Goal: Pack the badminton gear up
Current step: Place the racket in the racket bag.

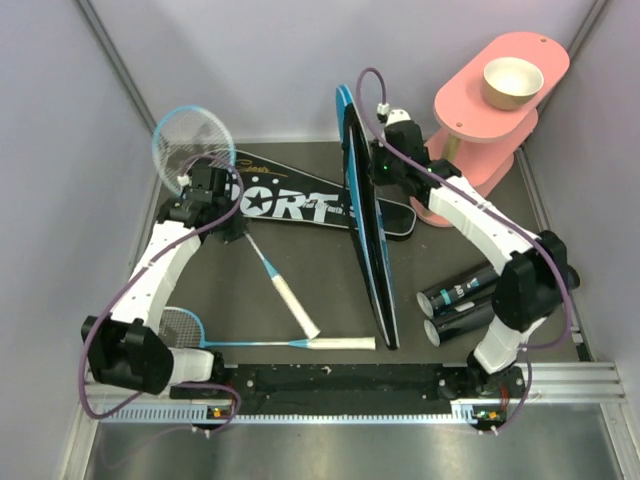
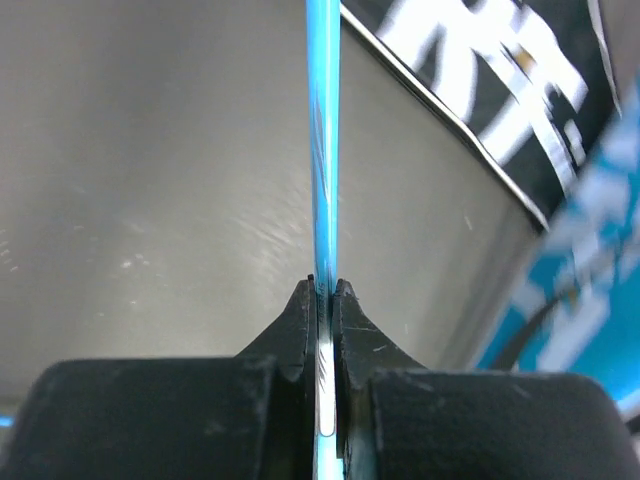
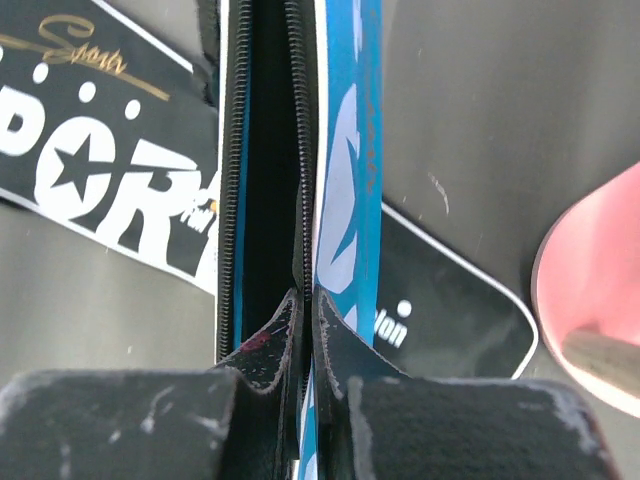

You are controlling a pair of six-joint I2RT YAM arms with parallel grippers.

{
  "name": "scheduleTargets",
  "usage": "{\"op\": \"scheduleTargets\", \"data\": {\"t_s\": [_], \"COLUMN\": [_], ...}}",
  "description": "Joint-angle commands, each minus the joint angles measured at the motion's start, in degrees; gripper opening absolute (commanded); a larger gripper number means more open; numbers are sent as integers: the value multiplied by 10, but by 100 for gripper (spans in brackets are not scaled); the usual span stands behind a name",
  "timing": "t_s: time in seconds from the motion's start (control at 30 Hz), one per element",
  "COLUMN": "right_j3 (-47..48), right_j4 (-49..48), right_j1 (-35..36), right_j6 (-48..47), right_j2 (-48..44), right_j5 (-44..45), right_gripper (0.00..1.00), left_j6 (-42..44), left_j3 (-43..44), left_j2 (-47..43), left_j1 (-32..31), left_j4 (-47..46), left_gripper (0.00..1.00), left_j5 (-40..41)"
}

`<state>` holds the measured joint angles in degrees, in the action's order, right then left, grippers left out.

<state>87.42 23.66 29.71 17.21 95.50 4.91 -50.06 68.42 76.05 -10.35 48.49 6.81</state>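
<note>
Where the table (image 1: 230, 295) is nearest the bases: loose racket (image 1: 340, 343) lies flat, touched by nothing.
Loose racket, handling: light, with a thin springy shaft; the white grip is the firmest place to take it.
Tubes (image 1: 462, 300): two, on their sides by the right arm, touching; smooth and round, likely to roll, so clamp across the middle.
Left gripper (image 2: 325, 292): fingers closed tight on the blue shaft, no gap showing.
Held racket (image 1: 268, 265): grip end points near and the head lies far left; pinched at the shaft it can swing, and the strings look fragile.
Right gripper (image 3: 310, 300): fingers pinched on one zip edge.
Blue bag (image 1: 372, 250): stands on edge mid-table with its mouth unzipped; soft, and probably sags unless held at the rim.
Black bag (image 1: 290, 205): flat at the far side, limp.
</note>
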Motion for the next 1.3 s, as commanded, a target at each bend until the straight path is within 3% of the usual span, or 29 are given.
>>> {"op": "scheduleTargets", "data": {"t_s": [0.0, 0.07, 0.17, 0.2, 0.33, 0.4, 0.43, 0.6, 0.73, 0.9, 1.27], "right_j3": [73, 94, 108, 111, 110, 92, 74, 38, 9, -5, -64], "right_j4": [-52, -51, -55, -60, -69, -89, -112, -164, -211, -247, -312], "right_j1": [-1, 0, -1, -2, -3, -5, -11, -36, -57, -65, -84], "right_j6": [5, 10, 16, 19, 43, 66, 75, 127, 144, 136, 191], "right_j2": [47, 66, 84, 87, 89, 79, 73, 53, 44, 33, -22], "right_j5": [73, 68, 56, 54, 50, 43, 29, -44, -128, -149, -198], "right_gripper": [0, 0, 0, 0, 0, 0, 0, 0, 0, 0, 0], "left_j6": [195, 216, 166, 145, 24, -43, -121, -266, -304, -391, -380], "left_j3": [41, 38, -13, -41, -81, -119, -136, -188, -175, -213, -232], "left_j2": [-42, -56, -116, -131, -169, -166, -163, -124, -86, -58, -29], "left_j1": [-33, -46, -67, -77, -113, -118, -124, -151, -182, -187, -187], "left_j4": [-9, -15, -134, -222, -365, -446, -565, -783, -835, -954, -929], "left_gripper": [0, 0, 0, 0, 0, 0, 0, 0, 0, 0, 0], "left_j5": [-229, -370, -549, -565, -575, -616, -627, -653, -681, -689, -678]}}
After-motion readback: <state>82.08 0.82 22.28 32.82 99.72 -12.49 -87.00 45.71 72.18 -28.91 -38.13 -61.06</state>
